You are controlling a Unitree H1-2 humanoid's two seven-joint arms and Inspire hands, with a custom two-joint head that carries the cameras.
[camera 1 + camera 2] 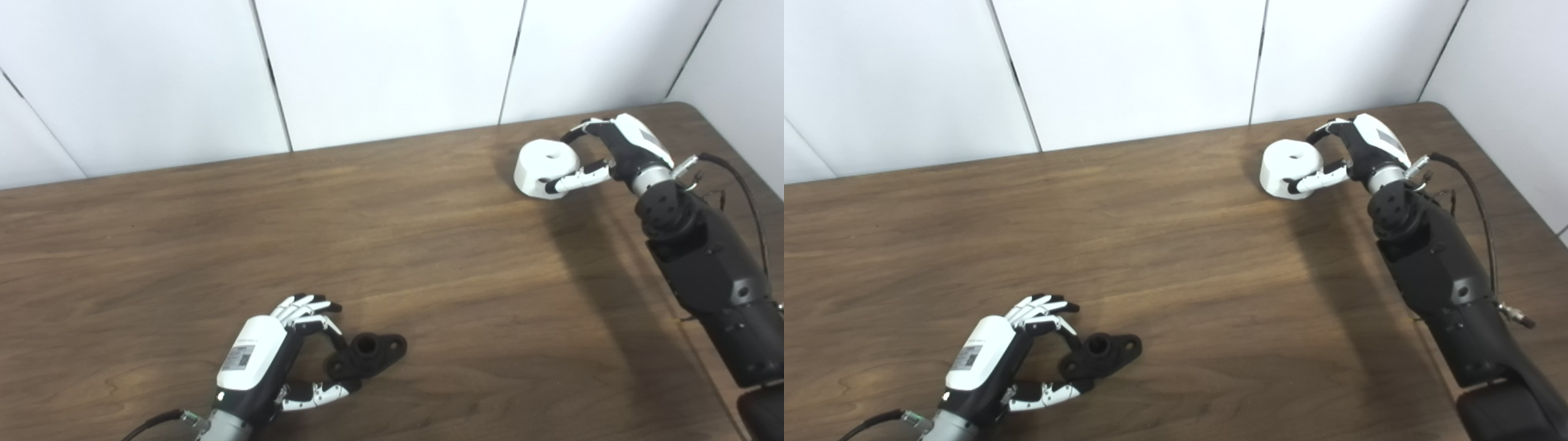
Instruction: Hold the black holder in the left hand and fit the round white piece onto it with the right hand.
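The black holder (367, 354), a flat flanged piece with a raised round socket, lies on the wooden table (429, 245) near its front edge. My left hand (288, 355) wraps the holder's near end, with fingers on its upper side and the thumb against its lower lobe. The round white piece (542, 165), a thick disc with a centre hole, sits at the far right of the table, slightly tilted. My right hand (612, 156) is closed on it, thumb across its front and fingers curled behind.
White wall panels (392, 67) stand right behind the table's far edge. The table's rounded back right corner (692, 107) is just beyond my right hand. A black cable (744, 190) loops beside the right forearm. Bare wood lies between the two hands.
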